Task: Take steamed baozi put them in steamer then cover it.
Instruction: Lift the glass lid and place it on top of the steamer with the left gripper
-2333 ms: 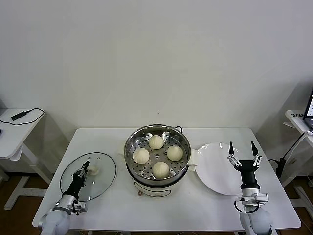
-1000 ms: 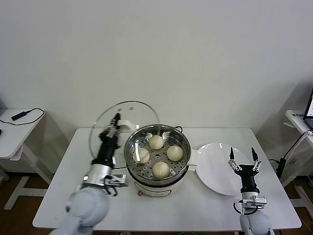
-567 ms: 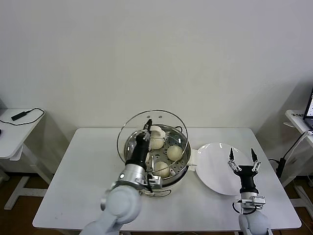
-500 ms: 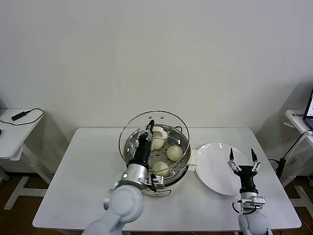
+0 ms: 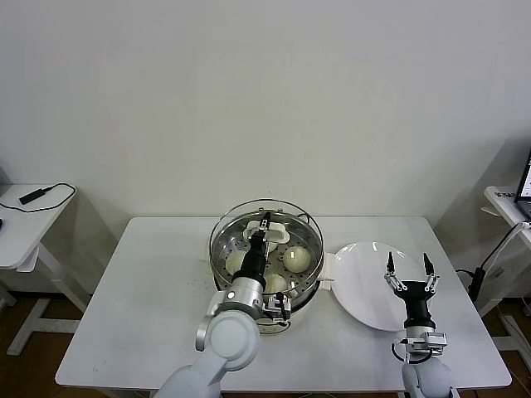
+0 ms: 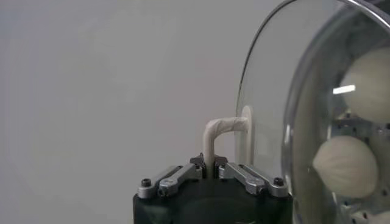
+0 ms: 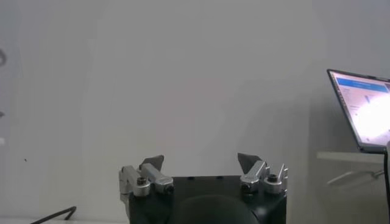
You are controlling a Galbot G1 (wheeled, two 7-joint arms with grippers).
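The table [image 5: 124, 315] fills the lower half of the head view, and at its centre stands the steamer [image 5: 221, 257] with all four buns [image 5: 299, 259] on its perforated tray. What has changed is the glass lid [image 5: 236, 217]: two seconds ago it lay flat on the table at lower left, a second ago it was held tilted above the pot, and now it sits over the steamer's mouth, its rim roughly lined up with the pot's rim. The plate [image 5: 365, 290], right of the pot, is as it was.

The left gripper [image 5: 263, 224] is clamped on the lid's white handle [image 6: 220, 135]; in the left wrist view the handle runs between the closed fingers, with buns visible through the glass. The right gripper [image 5: 407, 271] waits over the plate at lower right, fingers spread, holding nothing.

Loading looks finished and covering nearly so; likely only seating the lid and letting go remain. I cannot tell whether the lid already rests on the rim.
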